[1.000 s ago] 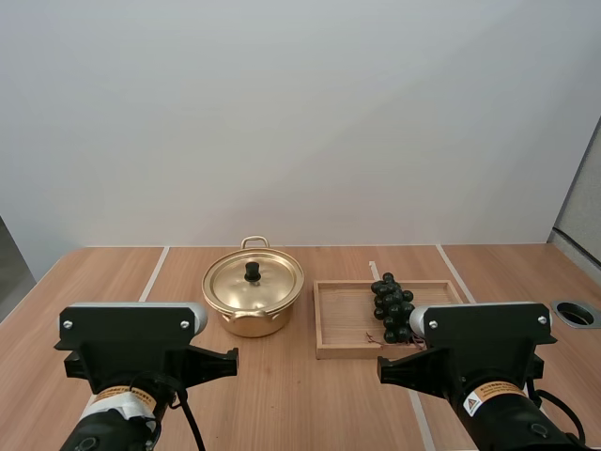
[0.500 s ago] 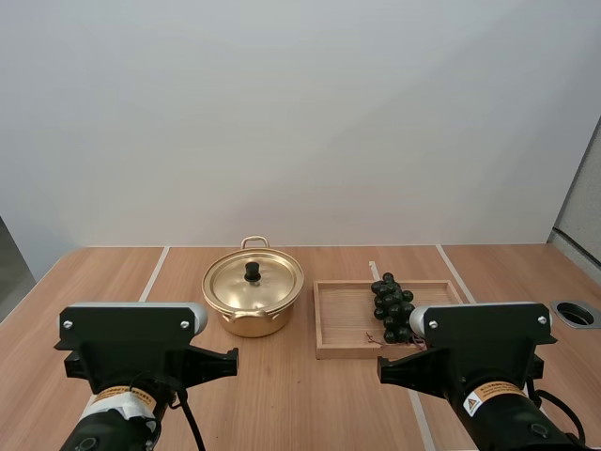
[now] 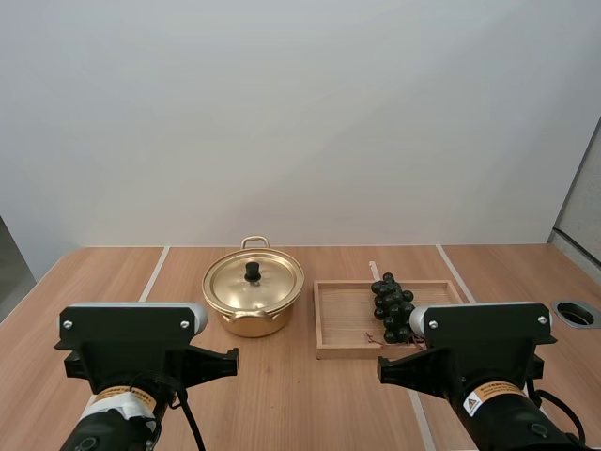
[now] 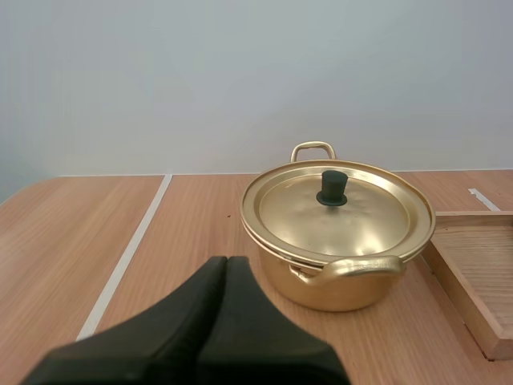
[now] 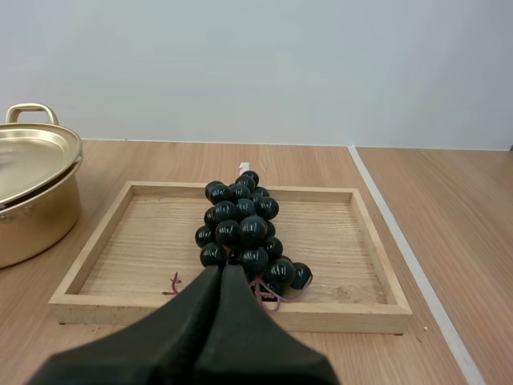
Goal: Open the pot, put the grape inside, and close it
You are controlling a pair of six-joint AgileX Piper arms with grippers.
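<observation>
Wearing its lid [image 4: 353,216], the pot [image 4: 345,289] stands just ahead of the left gripper [image 4: 227,263], fingers pressed together; the grapes [image 5: 244,228] lie in the wooden tray [image 5: 216,314] right before the right gripper [image 5: 222,273], also pressed together.

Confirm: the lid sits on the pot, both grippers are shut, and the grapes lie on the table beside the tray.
No. The grapes lie inside the wooden tray, as the right wrist view shows. The lid does sit on the pot, and the left gripper and right gripper are shut.
</observation>
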